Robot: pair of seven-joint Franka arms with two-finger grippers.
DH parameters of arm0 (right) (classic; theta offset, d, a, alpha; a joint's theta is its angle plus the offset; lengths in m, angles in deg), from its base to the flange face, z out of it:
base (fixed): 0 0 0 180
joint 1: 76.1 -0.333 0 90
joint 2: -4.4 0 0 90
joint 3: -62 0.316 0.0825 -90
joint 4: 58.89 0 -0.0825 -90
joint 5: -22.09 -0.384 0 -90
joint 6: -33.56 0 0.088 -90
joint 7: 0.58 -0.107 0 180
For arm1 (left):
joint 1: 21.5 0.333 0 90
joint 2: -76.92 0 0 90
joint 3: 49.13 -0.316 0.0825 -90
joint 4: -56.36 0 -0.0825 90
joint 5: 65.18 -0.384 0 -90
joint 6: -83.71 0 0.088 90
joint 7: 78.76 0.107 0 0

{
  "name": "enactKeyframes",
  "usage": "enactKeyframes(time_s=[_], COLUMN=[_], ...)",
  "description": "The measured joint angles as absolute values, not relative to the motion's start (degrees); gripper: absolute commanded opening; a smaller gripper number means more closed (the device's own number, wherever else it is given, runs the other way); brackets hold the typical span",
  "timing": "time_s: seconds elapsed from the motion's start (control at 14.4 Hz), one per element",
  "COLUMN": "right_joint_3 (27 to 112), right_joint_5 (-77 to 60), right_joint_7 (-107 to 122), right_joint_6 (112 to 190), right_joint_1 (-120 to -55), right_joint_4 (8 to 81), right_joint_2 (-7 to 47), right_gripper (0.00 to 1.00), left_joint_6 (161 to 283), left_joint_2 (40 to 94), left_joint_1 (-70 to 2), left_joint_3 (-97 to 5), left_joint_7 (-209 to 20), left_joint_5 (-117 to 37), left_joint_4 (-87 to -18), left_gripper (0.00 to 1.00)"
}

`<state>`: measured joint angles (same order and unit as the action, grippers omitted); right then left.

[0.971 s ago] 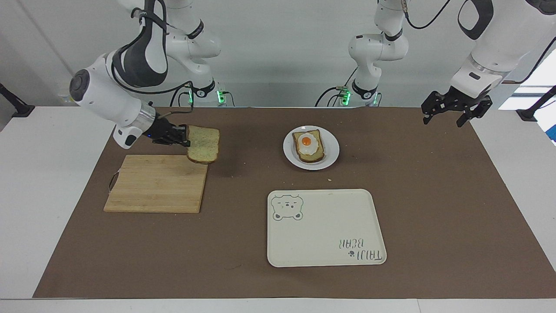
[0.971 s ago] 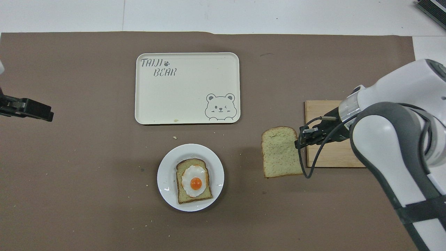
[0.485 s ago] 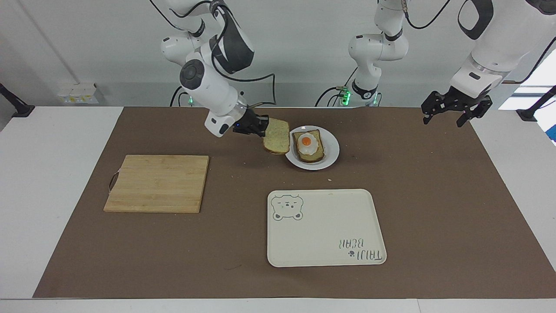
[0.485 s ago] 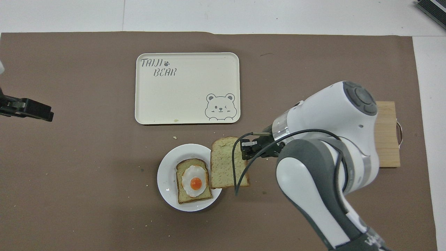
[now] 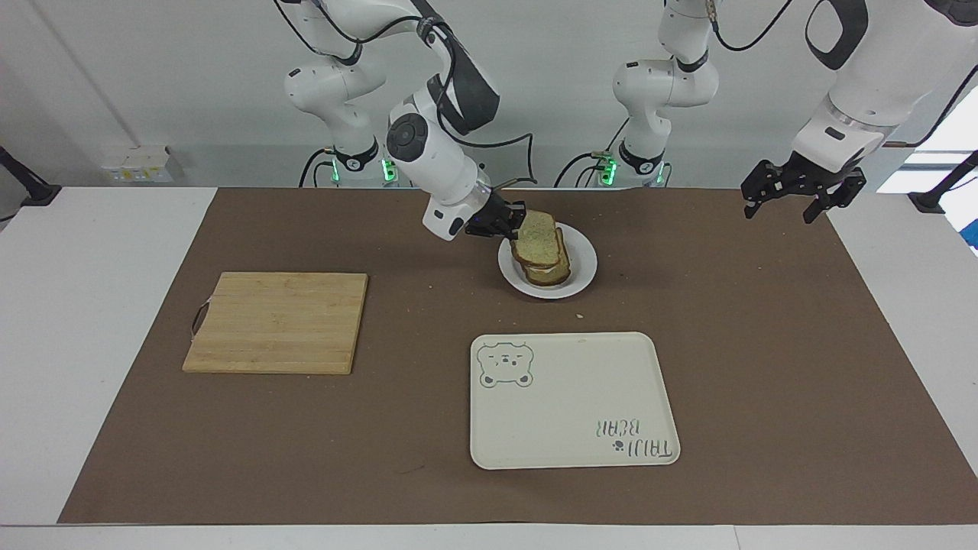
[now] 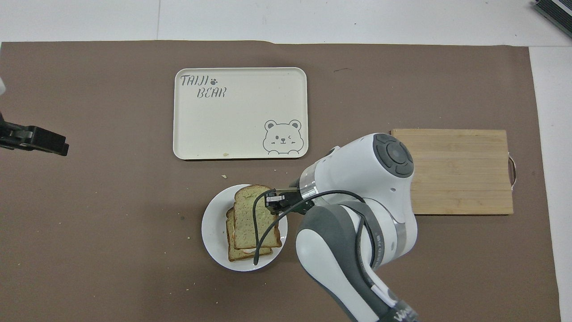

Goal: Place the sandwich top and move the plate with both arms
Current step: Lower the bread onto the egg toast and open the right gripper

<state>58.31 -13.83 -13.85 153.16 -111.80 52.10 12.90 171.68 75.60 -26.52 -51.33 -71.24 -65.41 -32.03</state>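
My right gripper [image 5: 513,224] is shut on one edge of the sandwich top [image 5: 535,238], a pale speckled slice with a brown crust. It holds the slice tilted over the white plate [image 5: 585,263], covering the egg-topped bread slice [image 5: 554,275]; I cannot tell whether the two slices touch. In the overhead view the sandwich top [image 6: 252,217] hides the egg, and the lower slice [image 6: 241,255] peeks out on the plate [image 6: 213,232] under my right gripper [image 6: 273,203]. My left gripper [image 5: 802,197] waits open and empty, raised over the left arm's end of the table; it also shows in the overhead view [image 6: 44,142].
A cream bear-print tray [image 5: 573,397] [image 6: 241,112] lies farther from the robots than the plate. A wooden cutting board [image 5: 275,321] [image 6: 460,172] lies toward the right arm's end. A brown mat covers the table, with crumbs near the plate.
My right gripper has carried the sandwich top from the cutting board's corner across to the plate, now over the egg slice. The left arm has not moved.
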Motion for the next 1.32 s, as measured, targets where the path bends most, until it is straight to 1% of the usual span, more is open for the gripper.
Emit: enactKeyframes(time_s=[0.49, 0.62, 0.83, 0.9, 0.97, 1.04, 1.32], right_joint_3=[58.31, 58.30, 57.90, 57.72, 57.66, 57.59, 56.93], right_joint_5=[-13.97, -13.97, -13.98, -13.99, -14.00, -14.00, -13.76], right_joint_7=[-13.85, -13.86, -13.85, -13.87, -13.87, -13.87, -13.86], right_joint_6=[160.70, 163.18, 164.11, 164.11, 164.12, 164.12, 164.33], right_joint_1=[-118.29, -118.97, -118.91, -118.76, -118.54, -118.24, -116.94], right_joint_4=[54.92, 56.40, 56.94, 56.96, 56.96, 56.96, 56.27], right_joint_2=[15.72, 16.52, 17.83, 17.97, 17.99, 17.98, 17.74], right_gripper=[0.00, 0.00, 0.00, 0.33, 0.94, 1.00, 1.00], left_joint_6=[171.68, 171.68, 171.68, 171.68, 171.68, 171.68, 171.68], left_joint_2=[75.60, 75.60, 75.60, 75.60, 75.60, 75.60, 75.60], left_joint_1=[-26.52, -26.52, -26.52, -26.52, -26.52, -26.52, -26.52], left_joint_3=[-51.33, -51.33, -51.33, -51.33, -51.33, -51.33, -51.33], left_joint_7=[-71.24, -71.24, -71.24, -71.24, -71.24, -71.24, -71.24], left_joint_5=[-65.41, -65.41, -65.41, -65.41, -65.41, -65.41, -65.41], left_joint_4=[-32.03, -32.03, -32.03, -32.03, -32.03, -32.03, -32.03], left_gripper=[1.00, 1.00, 1.00, 1.00, 1.00, 1.00, 1.00])
